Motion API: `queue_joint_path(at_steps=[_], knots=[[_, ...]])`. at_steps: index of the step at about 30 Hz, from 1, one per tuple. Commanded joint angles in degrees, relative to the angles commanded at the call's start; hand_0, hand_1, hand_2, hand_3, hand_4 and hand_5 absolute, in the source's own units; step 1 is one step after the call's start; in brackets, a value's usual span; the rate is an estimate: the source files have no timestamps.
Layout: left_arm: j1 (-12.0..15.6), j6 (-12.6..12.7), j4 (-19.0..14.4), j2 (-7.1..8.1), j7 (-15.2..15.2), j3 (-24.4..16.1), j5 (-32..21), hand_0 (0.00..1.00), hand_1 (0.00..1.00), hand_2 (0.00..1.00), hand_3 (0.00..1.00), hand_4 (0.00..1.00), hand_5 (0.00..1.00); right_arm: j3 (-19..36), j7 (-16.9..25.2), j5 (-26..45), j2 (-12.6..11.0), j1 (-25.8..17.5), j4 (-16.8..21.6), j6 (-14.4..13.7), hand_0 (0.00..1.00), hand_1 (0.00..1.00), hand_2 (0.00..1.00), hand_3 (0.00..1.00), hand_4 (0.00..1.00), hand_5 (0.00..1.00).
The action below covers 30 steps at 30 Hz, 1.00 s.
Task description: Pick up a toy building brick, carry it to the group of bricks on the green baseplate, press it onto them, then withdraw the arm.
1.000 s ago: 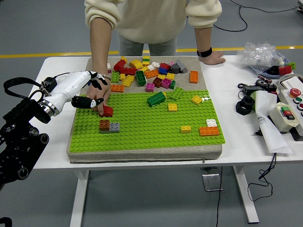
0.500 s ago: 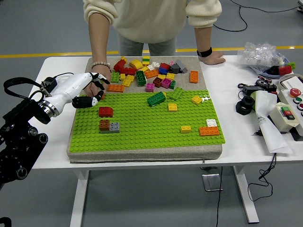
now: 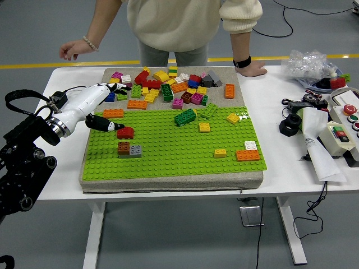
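At the left of the frame, the left hand (image 3: 104,112) reaches over the green baseplate (image 3: 179,151), fingers loosely spread and holding nothing. The red brick (image 3: 125,133) lies just beyond its dark fingertips (image 3: 119,127), above the brown-and-grey brick pair (image 3: 129,149).

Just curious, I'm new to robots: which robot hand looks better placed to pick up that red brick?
The left robot hand: its fingertips are right beside the red brick. No right hand is in view.
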Motion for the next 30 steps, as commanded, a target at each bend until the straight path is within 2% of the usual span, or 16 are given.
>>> queue_joint_path(at_steps=[1,6,7,13,22,24,25,30], knots=[[0.0,0.2,0.0,-0.02,0.0,0.0,-0.1,0.829,0.751,0.65,0.756,0.801,0.002,0.0,0.0,0.0,0.0,0.0,0.0,0.0,0.782,0.703,0.741,0.678,0.944,0.687],[-0.1,1.6,0.2,-0.14,-0.2,0.0,-0.9,0.829,0.751,0.65,0.756,0.801,0.002,0.0,0.0,0.1,0.0,0.0,0.0,0.0,0.782,0.703,0.741,0.678,0.944,0.687],[-0.1,1.8,0.2,-0.16,-0.2,0.0,-1.1,0.795,0.699,0.559,0.609,0.646,0.002,0.0,0.0,0.1,0.0,0.0,0.0,0.0,0.781,0.704,0.741,0.678,0.945,0.688],[-0.2,2.2,0.2,-0.23,-0.3,0.0,-1.5,0.78,0.688,0.559,0.587,0.631,0.002,0.0,0.1,0.1,0.0,0.0,0.0,-0.1,0.782,0.705,0.742,0.678,0.945,0.688],[-0.2,1.8,0.3,-0.3,-0.3,0.0,-1.2,0.796,0.707,0.567,0.592,0.659,0.002,0.0,0.0,0.3,0.0,0.0,0.0,-0.1,0.782,0.704,0.741,0.678,0.945,0.688],[-0.5,0.9,0.6,-0.36,0.0,0.0,-0.4,0.796,0.707,0.567,0.592,0.659,0.002,0.0,0.1,0.3,0.0,0.1,0.0,-0.2,0.782,0.704,0.741,0.678,0.945,0.688],[-0.6,0.6,0.7,-0.38,0.1,0.0,-0.1,0.864,0.778,0.695,0.733,0.847,0.01,0.0,0.1,0.3,0.0,0.1,0.0,-0.2,0.782,0.704,0.741,0.678,0.945,0.688],[-2.1,-1.3,3.3,-0.72,0.3,1.3,1.8,0.864,0.778,0.695,0.733,0.847,0.01,-0.1,0.2,0.3,0.0,0.2,0.0,-0.2,0.782,0.704,0.741,0.678,0.945,0.688]])
